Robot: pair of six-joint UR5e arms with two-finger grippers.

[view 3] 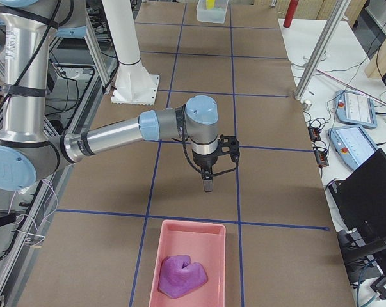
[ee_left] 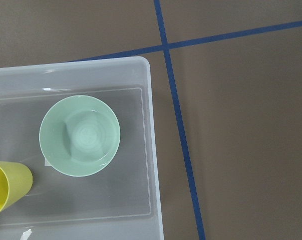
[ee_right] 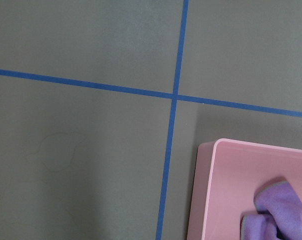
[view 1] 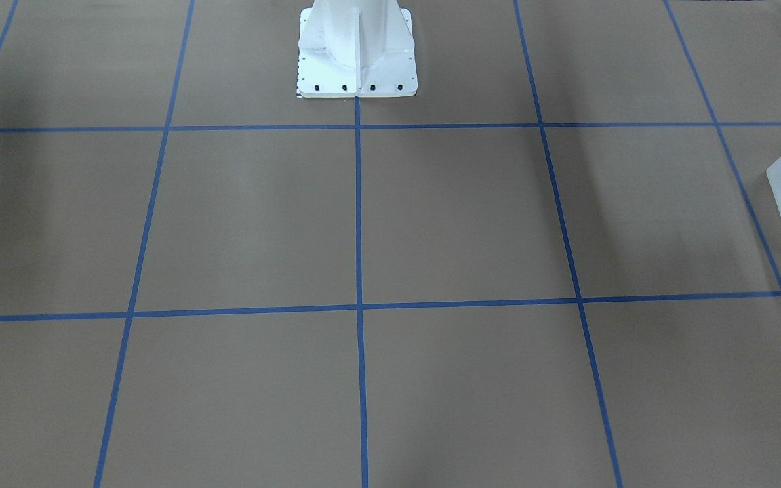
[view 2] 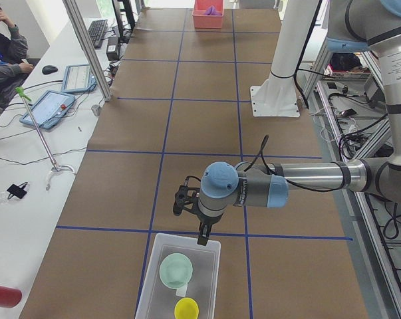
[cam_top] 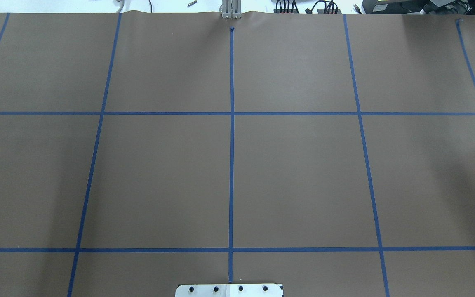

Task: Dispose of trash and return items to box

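Both pincers look closed and empty: left pincer [view 2: 203, 238] over box [ee_left: 130, 195] edge (bowl [ee_left: 79, 135], cup [ee_left: 5, 187] inside), right pincer [view 3: 208, 185] above counter [view 3: 276, 160].

The mint-green bowl [ee_left: 79, 135] and yellow cup [ee_left: 5, 187], seemingly upright, sit apart inside the frosted box [ee_left: 154, 150].
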